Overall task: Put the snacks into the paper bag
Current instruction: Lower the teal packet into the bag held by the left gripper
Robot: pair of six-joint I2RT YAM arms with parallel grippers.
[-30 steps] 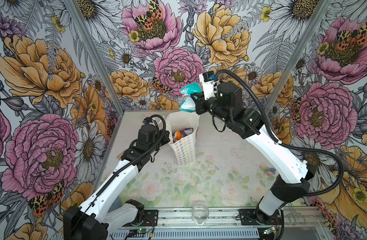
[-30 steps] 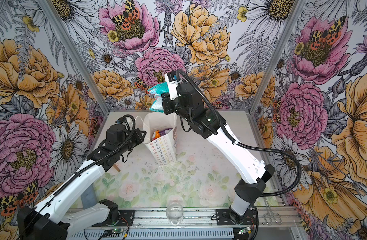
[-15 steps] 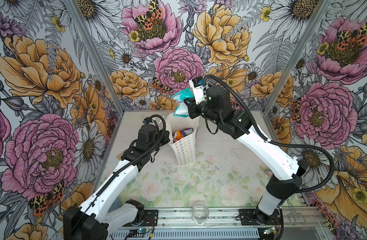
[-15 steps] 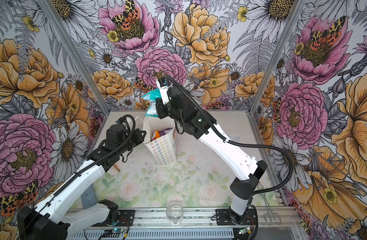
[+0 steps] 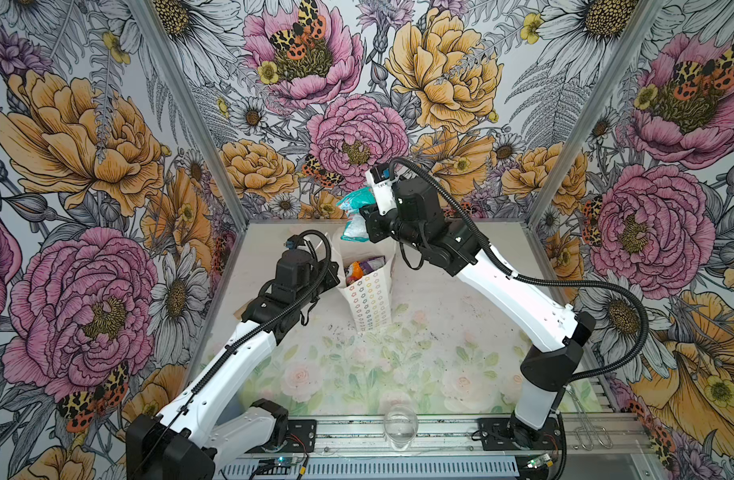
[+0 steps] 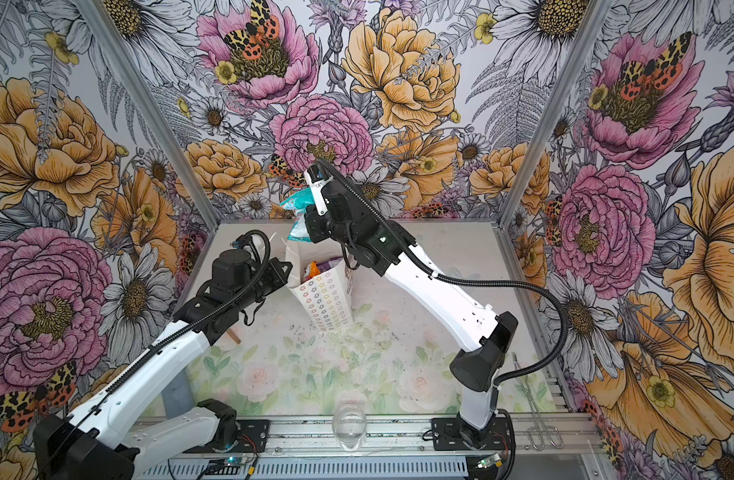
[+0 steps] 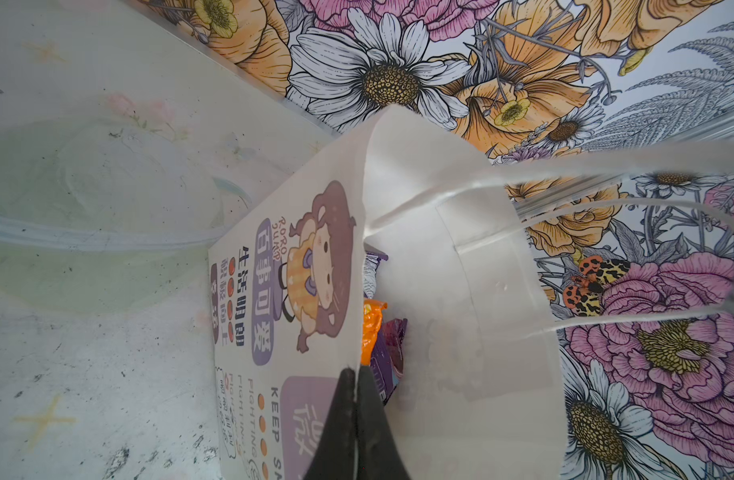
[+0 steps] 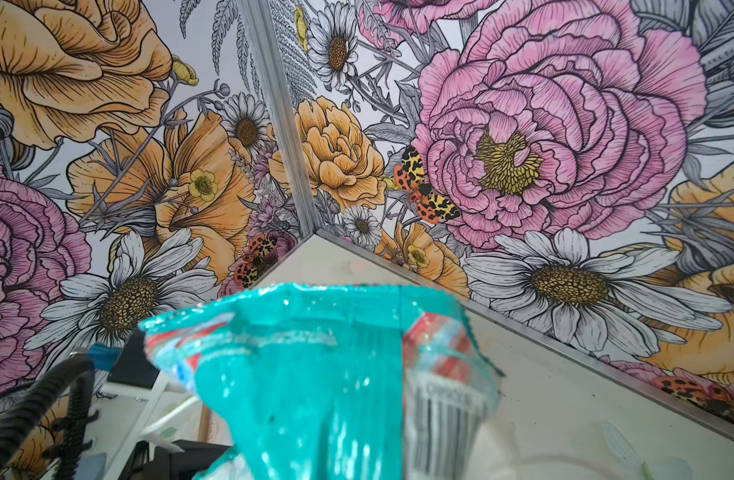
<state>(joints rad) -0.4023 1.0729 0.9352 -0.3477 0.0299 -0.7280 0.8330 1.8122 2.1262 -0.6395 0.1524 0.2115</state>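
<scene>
The paper bag (image 5: 371,301) (image 6: 327,301) stands upright and open at the back middle of the table, with an orange packet (image 7: 369,332) and a purple packet (image 7: 392,351) showing inside. My left gripper (image 5: 336,268) (image 6: 287,269) (image 7: 357,376) is shut on the bag's left rim; the wrist view shows the paper pinched between the two black fingers. My right gripper (image 5: 366,216) (image 6: 309,218) is shut on a teal packet (image 5: 354,214) (image 6: 297,216) (image 8: 315,374), which hangs in the air just above the bag's far rim. In the right wrist view the packet hides the fingers.
A clear glass (image 5: 400,422) (image 6: 348,419) stands at the front edge on the rail. Metal tongs (image 5: 585,428) (image 6: 539,419) lie at the front right. A small wooden piece (image 6: 233,334) lies under my left arm. Flowered walls close in on three sides.
My right arm has carried the teal packet leftward and slightly down, still above the bag's far rim. The left arm and bag have not moved.
</scene>
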